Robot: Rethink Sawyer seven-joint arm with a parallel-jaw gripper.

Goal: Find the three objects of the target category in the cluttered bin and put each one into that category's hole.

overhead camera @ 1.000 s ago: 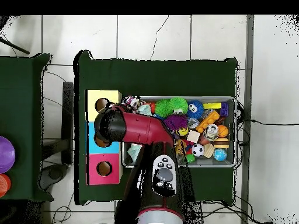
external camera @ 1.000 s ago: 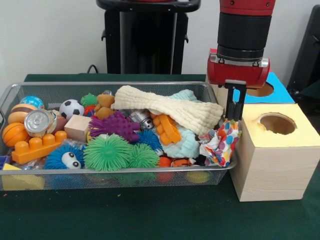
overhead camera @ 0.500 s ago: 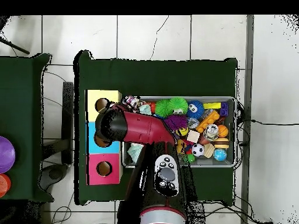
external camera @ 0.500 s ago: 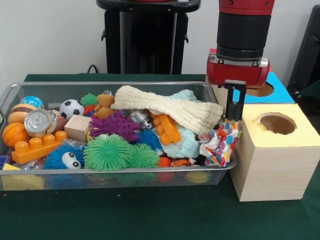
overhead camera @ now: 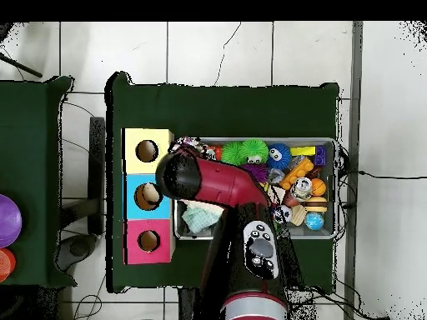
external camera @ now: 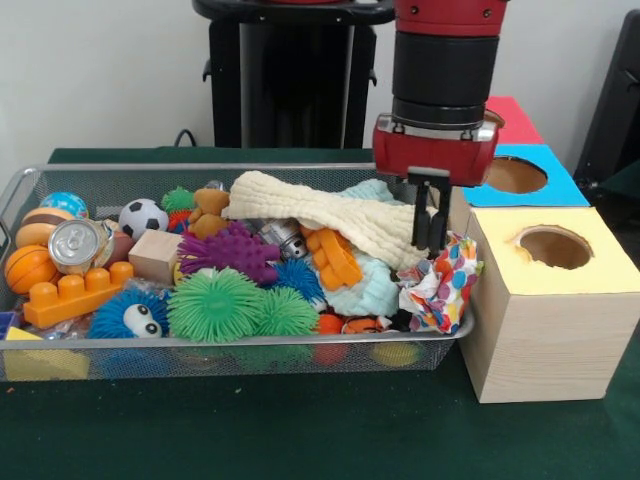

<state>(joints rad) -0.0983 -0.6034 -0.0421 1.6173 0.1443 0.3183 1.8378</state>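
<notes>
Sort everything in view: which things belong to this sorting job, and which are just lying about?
Part of the job: wire bin with its clutter, the end effector hanging over the cream cloth, and the yellow box, blue box and red box with holes.

Just lying about: side table, purple disc on it.

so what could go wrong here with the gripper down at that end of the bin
The gripper hangs right over the cream cloth and the crumpled spotted cloth. A descent could snag both at once, or drag the cream cloth and spill toys it overlaps. It is also close to the wire bin's end wall and the yellow-topped box, so a sideways swing might knock either.
</notes>
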